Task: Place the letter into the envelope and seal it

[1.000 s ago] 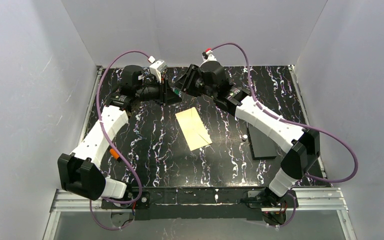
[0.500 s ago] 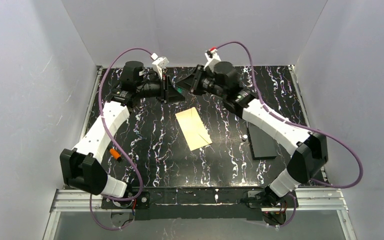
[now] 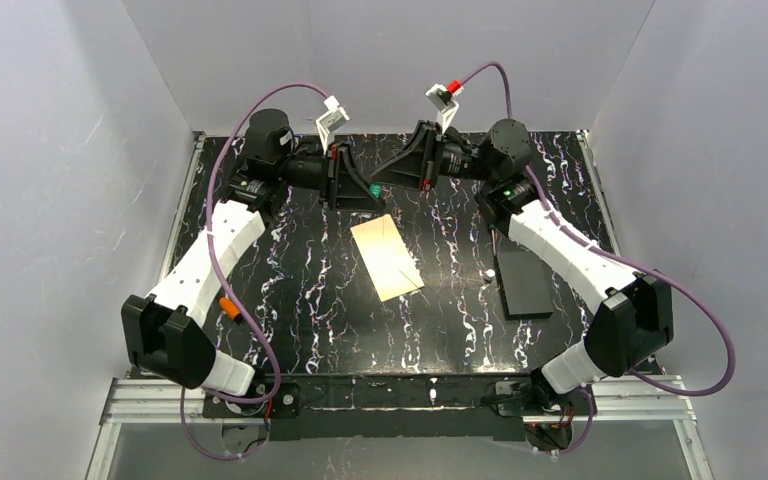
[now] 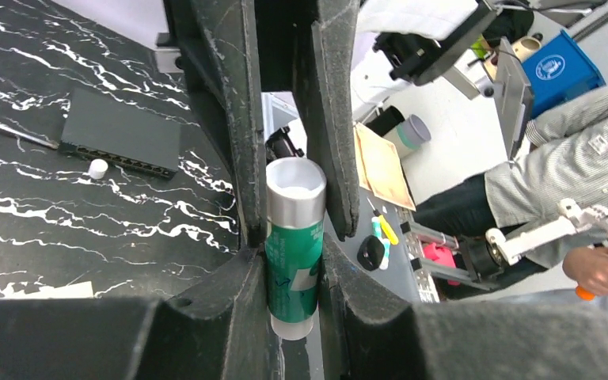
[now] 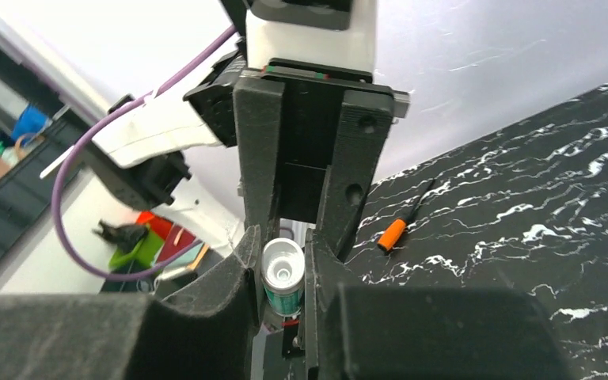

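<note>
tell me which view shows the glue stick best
Left wrist. The glue stick fills the middle of the frame nearly full length, with green body, silver band and white top. The right wrist view shows only its round end. The top external view shows just a green speck between the two arms.

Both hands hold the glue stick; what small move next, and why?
Probably open the right hand to leave the glue stick in the left: the left hand grips its green body, the right its silver end, and the envelope lies on the table.
</note>
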Controlling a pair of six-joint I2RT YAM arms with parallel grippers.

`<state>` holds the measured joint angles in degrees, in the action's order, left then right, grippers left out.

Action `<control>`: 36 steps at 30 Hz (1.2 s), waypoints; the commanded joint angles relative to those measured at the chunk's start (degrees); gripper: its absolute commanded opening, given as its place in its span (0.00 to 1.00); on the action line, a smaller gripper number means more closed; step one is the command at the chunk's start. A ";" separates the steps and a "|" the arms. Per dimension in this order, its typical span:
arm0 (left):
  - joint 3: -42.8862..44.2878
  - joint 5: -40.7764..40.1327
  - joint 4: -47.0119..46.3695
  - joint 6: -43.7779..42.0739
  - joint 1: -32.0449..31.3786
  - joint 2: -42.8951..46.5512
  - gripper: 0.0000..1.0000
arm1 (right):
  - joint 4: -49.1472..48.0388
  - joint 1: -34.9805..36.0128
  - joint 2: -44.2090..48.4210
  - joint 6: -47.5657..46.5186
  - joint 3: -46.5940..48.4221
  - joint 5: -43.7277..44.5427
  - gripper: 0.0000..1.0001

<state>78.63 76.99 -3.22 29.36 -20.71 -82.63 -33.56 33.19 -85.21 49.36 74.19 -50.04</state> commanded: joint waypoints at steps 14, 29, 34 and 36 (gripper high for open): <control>-0.34 -19.56 -0.29 1.96 -0.65 2.63 0.00 | 23.43 1.88 4.53 -4.26 1.99 35.62 0.68; -0.70 -22.51 -0.29 6.58 -0.63 1.28 0.00 | 20.40 2.05 2.11 -1.43 3.25 30.05 0.53; -0.40 -21.95 -0.29 8.43 -0.56 0.15 0.00 | 18.80 2.05 2.40 -1.11 2.50 29.45 0.55; -0.29 -21.07 -0.25 8.60 -0.56 0.12 0.00 | 19.77 2.05 2.35 -1.58 2.81 30.06 0.37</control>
<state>77.58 54.37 -2.00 36.58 -21.50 -82.56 -12.14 35.38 -83.31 48.07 76.20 -19.75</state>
